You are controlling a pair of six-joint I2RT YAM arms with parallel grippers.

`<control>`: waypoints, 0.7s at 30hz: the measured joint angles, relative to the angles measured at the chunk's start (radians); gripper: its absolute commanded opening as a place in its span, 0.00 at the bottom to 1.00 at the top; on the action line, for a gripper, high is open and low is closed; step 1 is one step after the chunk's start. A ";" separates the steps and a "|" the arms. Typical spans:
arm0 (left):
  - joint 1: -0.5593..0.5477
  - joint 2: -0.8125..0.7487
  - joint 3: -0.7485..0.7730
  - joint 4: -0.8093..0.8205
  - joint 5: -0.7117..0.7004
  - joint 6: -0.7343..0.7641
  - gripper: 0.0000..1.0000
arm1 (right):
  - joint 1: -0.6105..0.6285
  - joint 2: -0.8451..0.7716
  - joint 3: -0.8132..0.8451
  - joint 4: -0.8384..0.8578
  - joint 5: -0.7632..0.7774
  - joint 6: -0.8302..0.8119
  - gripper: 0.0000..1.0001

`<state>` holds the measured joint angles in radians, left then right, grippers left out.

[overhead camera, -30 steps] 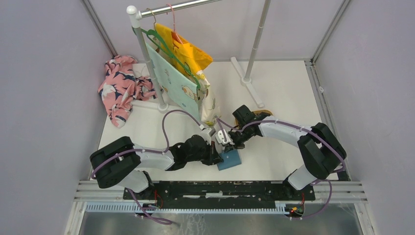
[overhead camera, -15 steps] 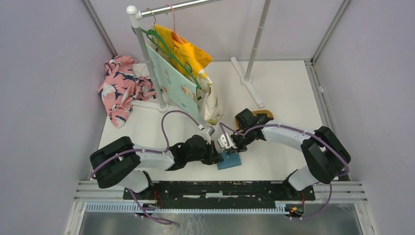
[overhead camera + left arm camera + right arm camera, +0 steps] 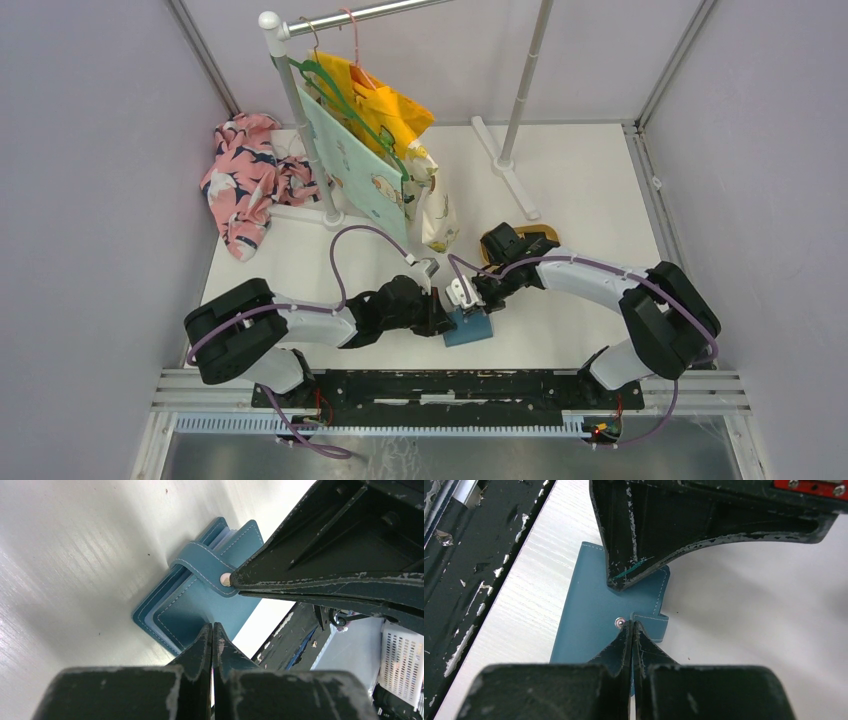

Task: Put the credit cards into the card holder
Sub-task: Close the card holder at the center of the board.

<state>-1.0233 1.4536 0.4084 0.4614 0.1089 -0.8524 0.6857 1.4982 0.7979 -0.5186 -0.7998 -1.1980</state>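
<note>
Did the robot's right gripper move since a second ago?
Yes, a little. The right gripper slid toward the table's near edge, closer to the black rail. Its shut tip now sits on the blue card holder.

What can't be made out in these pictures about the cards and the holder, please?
- No credit cards show in any view; the folded cover of the card holder hides whether any are inside.
- Tan tray, top view: mostly covered by the right arm, contents unseen.
- Holder's near edge, both wrist views: behind the shut jaws.
</note>
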 measured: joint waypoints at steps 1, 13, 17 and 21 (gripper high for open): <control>0.000 0.001 0.001 0.000 0.000 0.000 0.02 | 0.000 -0.002 0.000 -0.003 0.000 -0.005 0.00; 0.000 0.004 0.004 -0.001 -0.003 -0.010 0.02 | 0.020 -0.008 -0.011 -0.040 0.004 -0.075 0.00; 0.000 0.004 0.004 -0.001 -0.003 -0.014 0.02 | 0.023 -0.008 -0.011 -0.042 0.012 -0.084 0.00; 0.000 0.004 0.004 -0.001 -0.003 -0.014 0.02 | 0.025 -0.008 -0.011 -0.045 0.021 -0.093 0.00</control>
<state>-1.0233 1.4578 0.4122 0.4603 0.1059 -0.8665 0.7109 1.4906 0.7864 -0.5640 -0.7788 -1.2907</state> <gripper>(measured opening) 0.026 0.006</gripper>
